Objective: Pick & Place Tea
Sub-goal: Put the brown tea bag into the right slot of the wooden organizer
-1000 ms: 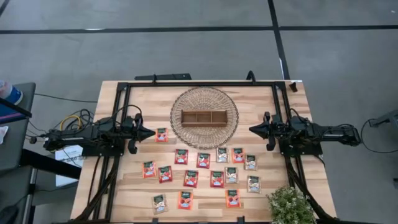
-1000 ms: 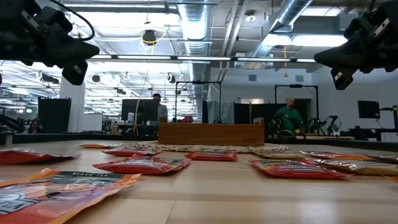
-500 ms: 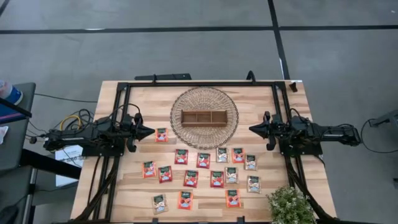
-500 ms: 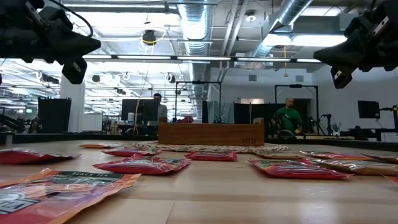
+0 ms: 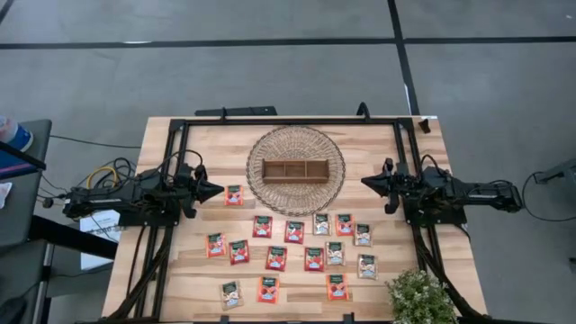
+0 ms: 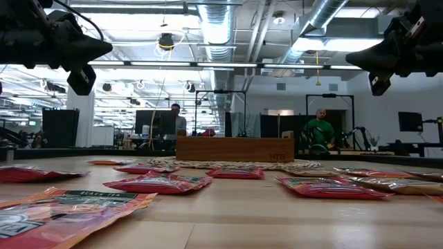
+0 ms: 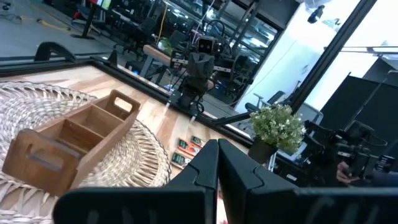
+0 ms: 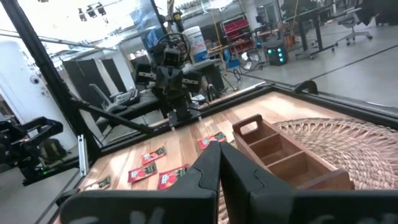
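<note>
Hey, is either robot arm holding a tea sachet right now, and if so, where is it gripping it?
Neither. The left gripper and right gripper are both shut on nothing, above the table; the tea sachets lie loose.

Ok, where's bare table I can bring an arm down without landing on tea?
Bare wood flanks the woven mat, toward both back corners, and runs under the left gripper and right gripper. The front middle is crowded with tea sachets; the potted plant fills the front-right corner.
</note>
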You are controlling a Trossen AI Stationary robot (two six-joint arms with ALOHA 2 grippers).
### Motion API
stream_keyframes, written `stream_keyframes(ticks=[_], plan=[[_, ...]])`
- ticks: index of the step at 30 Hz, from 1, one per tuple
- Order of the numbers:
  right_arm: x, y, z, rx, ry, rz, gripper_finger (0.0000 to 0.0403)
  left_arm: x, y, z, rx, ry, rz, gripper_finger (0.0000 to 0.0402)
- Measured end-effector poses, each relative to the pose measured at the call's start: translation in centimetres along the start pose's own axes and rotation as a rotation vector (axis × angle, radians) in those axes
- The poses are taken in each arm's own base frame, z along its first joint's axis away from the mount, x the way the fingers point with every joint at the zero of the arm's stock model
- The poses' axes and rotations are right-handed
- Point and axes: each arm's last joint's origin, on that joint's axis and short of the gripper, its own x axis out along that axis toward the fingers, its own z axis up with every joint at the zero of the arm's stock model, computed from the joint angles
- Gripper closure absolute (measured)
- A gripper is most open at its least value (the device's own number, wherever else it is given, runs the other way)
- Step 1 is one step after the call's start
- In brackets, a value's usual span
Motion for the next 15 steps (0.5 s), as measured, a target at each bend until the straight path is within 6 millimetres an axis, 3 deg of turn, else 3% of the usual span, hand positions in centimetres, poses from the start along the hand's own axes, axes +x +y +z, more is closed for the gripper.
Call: stream_keyframes(ticks=[6, 11, 15], plan=[[-0.9, 0.8, 2.9, 0.058, 0.06, -0.024, 0.0403, 0.0, 0.1, -0.2, -0.003, 0.02, 0.011, 0.0402], [-2.0, 2.1, 6.2, 0.265, 0.386, -0.099, 0.0403, 0.0, 0.2, -0.4, -0.004, 0.044, 0.025, 0.0402], [-1.4, 3.6, 7.9, 0.513, 0.681, -0.146, 0.0403, 0.0, 0.3, -0.4, -0.004, 0.049, 0.027, 0.0402]])
